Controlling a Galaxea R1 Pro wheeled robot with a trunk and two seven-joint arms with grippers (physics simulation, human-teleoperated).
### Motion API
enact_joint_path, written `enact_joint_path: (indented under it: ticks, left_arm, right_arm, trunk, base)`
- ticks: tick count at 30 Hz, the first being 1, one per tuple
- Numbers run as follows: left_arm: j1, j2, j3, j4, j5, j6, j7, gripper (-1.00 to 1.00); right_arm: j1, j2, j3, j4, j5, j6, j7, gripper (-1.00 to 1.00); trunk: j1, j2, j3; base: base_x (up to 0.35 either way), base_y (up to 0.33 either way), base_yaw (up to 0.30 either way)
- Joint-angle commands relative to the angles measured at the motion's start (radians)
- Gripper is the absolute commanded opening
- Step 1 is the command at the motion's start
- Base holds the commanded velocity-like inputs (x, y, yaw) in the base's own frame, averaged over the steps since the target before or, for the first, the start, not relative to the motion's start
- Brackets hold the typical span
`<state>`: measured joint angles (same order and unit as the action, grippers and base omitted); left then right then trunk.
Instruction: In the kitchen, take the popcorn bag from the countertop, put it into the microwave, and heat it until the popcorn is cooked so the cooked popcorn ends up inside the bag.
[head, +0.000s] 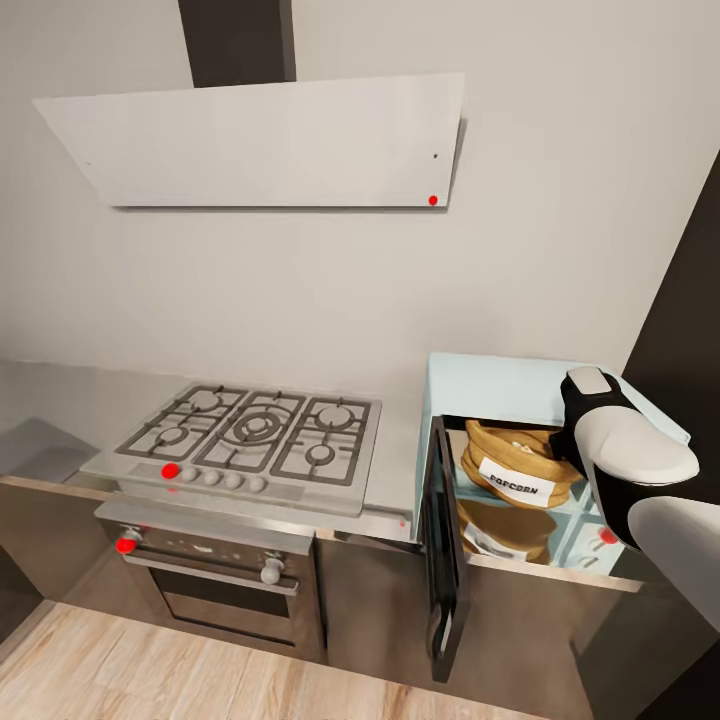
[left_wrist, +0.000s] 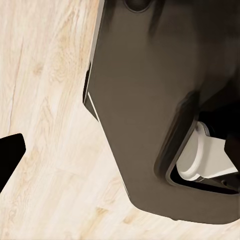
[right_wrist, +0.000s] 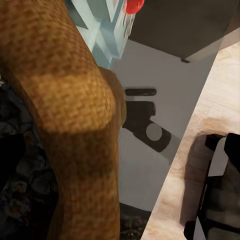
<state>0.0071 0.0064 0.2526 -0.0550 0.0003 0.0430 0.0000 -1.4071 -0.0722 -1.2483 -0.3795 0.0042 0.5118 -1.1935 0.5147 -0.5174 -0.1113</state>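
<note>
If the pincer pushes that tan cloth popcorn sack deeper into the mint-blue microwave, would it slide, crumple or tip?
The tan cloth popcorn sack looks soft: its rolled rim is uneven, so it probably dents before sliding. It sits squat and wide inside the mint-blue microwave, so tipping seems unlikely. Woven cloth and small bulk suggest it is light.

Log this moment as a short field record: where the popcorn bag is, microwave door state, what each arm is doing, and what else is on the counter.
popcorn bag: inside the microwave cavity, label facing out
microwave door: swung open toward the camera
right arm: reaching to the cavity beside the bag; bag close up in the right wrist view; grip state unclear
left wrist view: wooden floor and the robot's dark base
gas hob: on the countertop, left of the microwave
oven: below the hob, closed
</note>
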Motion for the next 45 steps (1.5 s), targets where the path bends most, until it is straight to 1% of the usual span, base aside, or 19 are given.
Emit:
enact_joint_path:
  ticks: [1, 10, 45]
  left_arm:
    - [0.001, 0.0, 0.004, -0.003, 0.0, 0.005, 0.0, 1.0]
    - [0.001, -0.001, 0.004, -0.003, 0.0, 0.005, 0.0, 1.0]
    - [0.001, 0.0, 0.004, -0.003, 0.0, 0.005, 0.0, 1.0]
  right_arm:
    - [-0.001, 0.0, -0.002, -0.001, 0.0, 0.01, -0.003, 1.0]
    - [-0.001, 0.0, -0.002, -0.001, -0.001, 0.01, -0.002, 1.0]
    - [-0.001, 0.0, -0.003, -0.001, -0.001, 0.01, 0.003, 1.0]
  trunk:
    - [0.0, -0.002, -0.002]
    - [0.0, -0.002, 0.001]
    - [0.0, -0.002, 0.058]
  base:
    - [0.0, 0.0, 0.0]
    - [0.0, 0.0, 0.0]
    - [0.0, 0.0, 0.0]
